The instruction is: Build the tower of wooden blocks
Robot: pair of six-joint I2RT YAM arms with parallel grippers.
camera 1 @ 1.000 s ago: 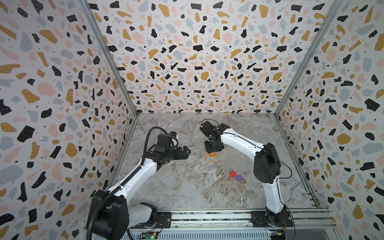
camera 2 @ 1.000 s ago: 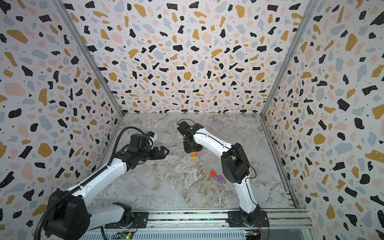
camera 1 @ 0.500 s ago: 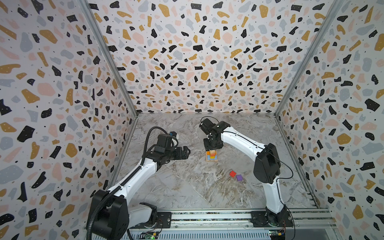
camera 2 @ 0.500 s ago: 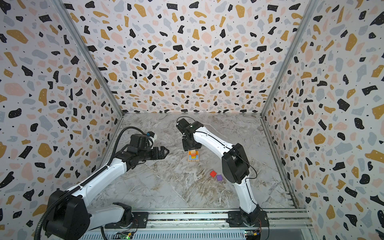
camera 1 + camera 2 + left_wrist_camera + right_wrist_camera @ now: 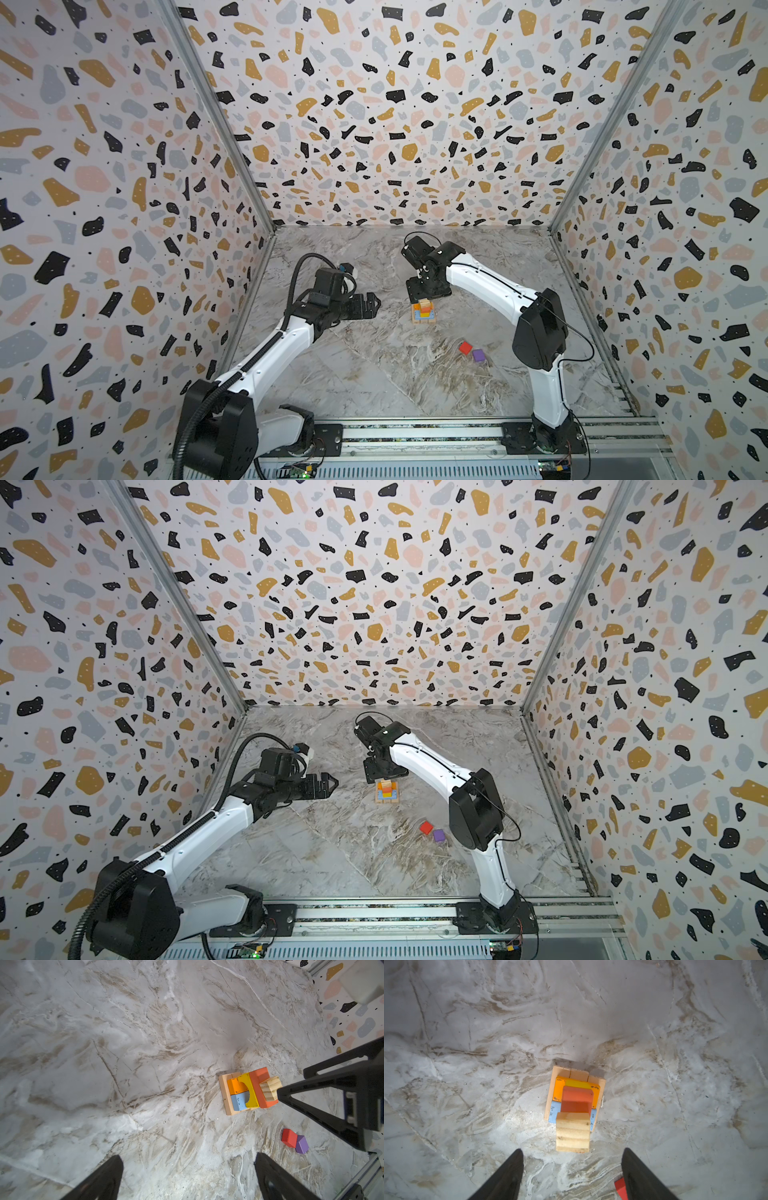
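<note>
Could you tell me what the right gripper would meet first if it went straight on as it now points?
Probably the tan cube topping the tower: the right gripper points down at it, jaws open, the cube centred ahead of them. The gap is hard to judge.

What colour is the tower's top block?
Plain tan wood; the top block shows best in the right wrist view.

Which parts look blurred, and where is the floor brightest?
Left wrist view: a white arm link is out of focus, the tower sharp. Right wrist view: the floor shines brightest beside the tower; the right gripper fingers look soft.
</note>
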